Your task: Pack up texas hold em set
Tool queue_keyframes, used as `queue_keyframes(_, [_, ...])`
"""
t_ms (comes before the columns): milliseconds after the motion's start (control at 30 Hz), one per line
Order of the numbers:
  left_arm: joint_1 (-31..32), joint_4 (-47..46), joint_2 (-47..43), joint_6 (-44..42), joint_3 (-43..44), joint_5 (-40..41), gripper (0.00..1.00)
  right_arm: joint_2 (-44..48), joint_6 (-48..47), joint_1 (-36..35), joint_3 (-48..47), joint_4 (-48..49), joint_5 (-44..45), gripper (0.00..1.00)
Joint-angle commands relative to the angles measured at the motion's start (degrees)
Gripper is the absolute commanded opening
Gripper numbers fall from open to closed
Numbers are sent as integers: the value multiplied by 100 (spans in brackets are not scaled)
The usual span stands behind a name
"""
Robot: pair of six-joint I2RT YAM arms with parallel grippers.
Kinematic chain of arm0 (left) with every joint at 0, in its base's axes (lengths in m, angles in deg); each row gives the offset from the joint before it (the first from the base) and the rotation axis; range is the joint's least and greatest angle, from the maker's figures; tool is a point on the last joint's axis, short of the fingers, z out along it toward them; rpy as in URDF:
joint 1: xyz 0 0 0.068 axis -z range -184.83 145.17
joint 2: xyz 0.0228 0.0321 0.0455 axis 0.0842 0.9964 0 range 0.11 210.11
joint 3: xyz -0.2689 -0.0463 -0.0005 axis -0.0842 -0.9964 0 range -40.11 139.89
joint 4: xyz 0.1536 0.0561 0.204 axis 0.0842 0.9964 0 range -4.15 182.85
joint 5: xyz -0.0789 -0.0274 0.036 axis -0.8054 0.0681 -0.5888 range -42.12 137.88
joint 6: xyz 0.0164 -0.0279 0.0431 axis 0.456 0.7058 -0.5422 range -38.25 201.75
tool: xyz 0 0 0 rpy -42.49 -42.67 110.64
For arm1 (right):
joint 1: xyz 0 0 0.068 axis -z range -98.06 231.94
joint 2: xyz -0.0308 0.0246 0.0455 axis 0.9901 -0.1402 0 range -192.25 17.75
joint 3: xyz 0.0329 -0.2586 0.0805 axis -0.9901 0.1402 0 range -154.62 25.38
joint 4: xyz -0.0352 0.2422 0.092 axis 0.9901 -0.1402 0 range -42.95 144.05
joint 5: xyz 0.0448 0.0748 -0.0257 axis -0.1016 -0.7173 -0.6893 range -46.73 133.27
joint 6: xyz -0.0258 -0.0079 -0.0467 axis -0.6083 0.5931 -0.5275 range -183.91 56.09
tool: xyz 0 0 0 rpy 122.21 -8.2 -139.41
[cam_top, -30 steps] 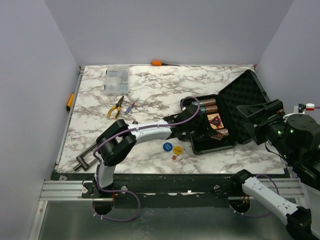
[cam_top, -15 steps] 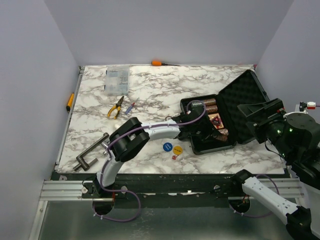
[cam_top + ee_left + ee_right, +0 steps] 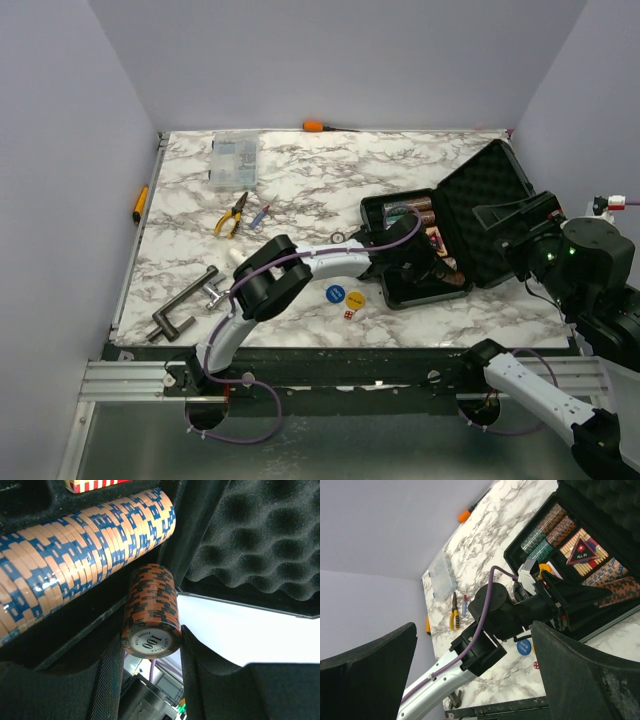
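The black case (image 3: pixel 400 297) of the texas hold em set lies open at the right, its foam lid (image 3: pixel 492 205) leaning back. My left gripper (image 3: pixel 151 652) is shut on a short stack of orange-and-black chips (image 3: pixel 151 610) and holds it low in the case's front corner (image 3: pixel 432 272), beside a long tan-and-blue chip row (image 3: pixel 75 585). A blue disc (image 3: pixel 335 294), a yellow disc (image 3: pixel 355 298) and a red die (image 3: pixel 348 314) lie on the marble to the left of the case. My right gripper (image 3: pixel 475 672) hangs open and empty, raised by the lid (image 3: pixel 520 232).
A clear parts box (image 3: pixel 233 160), yellow-handled pliers (image 3: pixel 233 213) and a small screwdriver (image 3: pixel 262 214) lie at the back left. An orange-handled screwdriver (image 3: pixel 315 126) rests at the far edge. A metal clamp (image 3: pixel 185 311) sits at the front left.
My left arm has reached further right, carrying the chip stack deeper into the case's front corner. The right arm has barely moved.
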Motion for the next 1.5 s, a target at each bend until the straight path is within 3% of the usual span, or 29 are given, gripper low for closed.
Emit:
queue_keyframes(0, [54, -402, 192, 367, 351, -349, 0, -56, -178, -31, 88, 159, 246, 100])
queue_keyframes(667, [107, -350, 602, 570, 638, -738, 3, -141, -297, -32, 255, 302, 134, 100])
queue_keyframes(1167, [39, 17, 440, 410, 541, -1261, 41, -131, -232, -26, 287, 276, 73, 100])
queue_keyframes(1467, [28, 324, 1, -24, 187, -1362, 72, -122, -188, -22, 321, 302, -39, 100])
